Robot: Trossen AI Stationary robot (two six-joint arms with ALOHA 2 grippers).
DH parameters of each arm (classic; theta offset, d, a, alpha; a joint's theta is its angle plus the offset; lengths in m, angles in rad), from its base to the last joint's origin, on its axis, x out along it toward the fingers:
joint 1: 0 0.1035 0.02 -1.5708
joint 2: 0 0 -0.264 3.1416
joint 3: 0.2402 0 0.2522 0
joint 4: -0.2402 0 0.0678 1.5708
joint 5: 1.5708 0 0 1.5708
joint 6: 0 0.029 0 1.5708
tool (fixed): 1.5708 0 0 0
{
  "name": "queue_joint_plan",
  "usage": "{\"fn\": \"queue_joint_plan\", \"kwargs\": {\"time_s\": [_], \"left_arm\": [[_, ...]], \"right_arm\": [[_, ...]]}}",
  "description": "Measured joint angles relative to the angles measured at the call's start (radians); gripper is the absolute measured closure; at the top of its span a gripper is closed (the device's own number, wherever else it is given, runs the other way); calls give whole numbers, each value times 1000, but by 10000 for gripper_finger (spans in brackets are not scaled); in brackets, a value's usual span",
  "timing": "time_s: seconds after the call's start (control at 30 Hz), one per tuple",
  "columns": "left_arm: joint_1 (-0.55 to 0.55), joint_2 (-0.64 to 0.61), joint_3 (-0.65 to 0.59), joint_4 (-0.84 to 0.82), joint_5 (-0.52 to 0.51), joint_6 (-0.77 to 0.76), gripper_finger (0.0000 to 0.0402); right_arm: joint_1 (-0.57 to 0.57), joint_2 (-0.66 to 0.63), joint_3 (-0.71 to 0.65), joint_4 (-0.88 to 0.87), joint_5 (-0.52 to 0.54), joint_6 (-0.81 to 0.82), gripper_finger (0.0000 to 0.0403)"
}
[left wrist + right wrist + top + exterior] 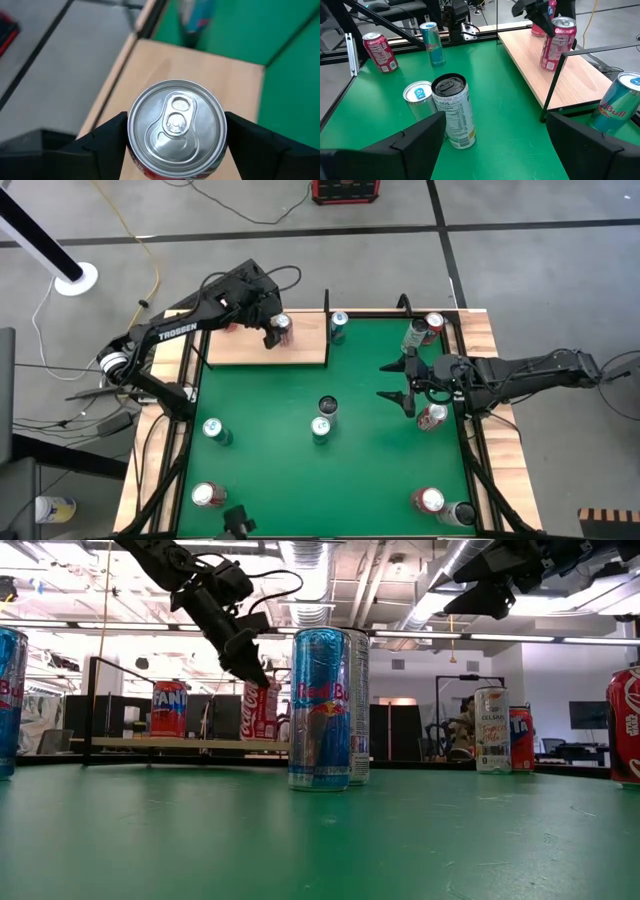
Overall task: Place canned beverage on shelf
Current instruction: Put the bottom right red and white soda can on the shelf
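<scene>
A robotics lab or workshop in an open industrial space. Bare grey concrete floor [250, 250] around the green felt-topped table [330, 470], loose cables trailing at 11 o'clock, a red case [345, 190] at 12. Low view: exposed silver ceiling ducts [310, 560], strip lights, dark monitors [588, 715], and a seated person [462, 725] at desks behind.

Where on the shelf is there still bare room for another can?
The shelf is bare along its table-facing half and right end. Its far edge is crowded: the left end effector straddles a red can, with another red can to its left.
</scene>
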Motion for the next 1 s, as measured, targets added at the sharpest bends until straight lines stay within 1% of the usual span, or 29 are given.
{"fn": "queue_joint_plan", "kwargs": {"time_s": [0.13,0.2,0.47,0.63,0.87,1.0], "left_arm": [[49,-19,-1,-7,-74,-46,130],[74,-20,-1,-9,-90,-58,130],[161,-20,-1,-28,-63,-58,130],[211,-22,1,-58,-68,-74,130],[231,-30,1,-76,-47,-79,130],[231,-65,1,-152,-48,-65,130]], "right_arm": [[0,0,0,3,0,-4,35],[0,0,0,9,0,-11,35],[0,30,1,62,0,-56,35],[0,58,0,67,0,-77,35],[0,63,0,93,0,-99,35],[0,56,0,92,0,-100,35]]}}
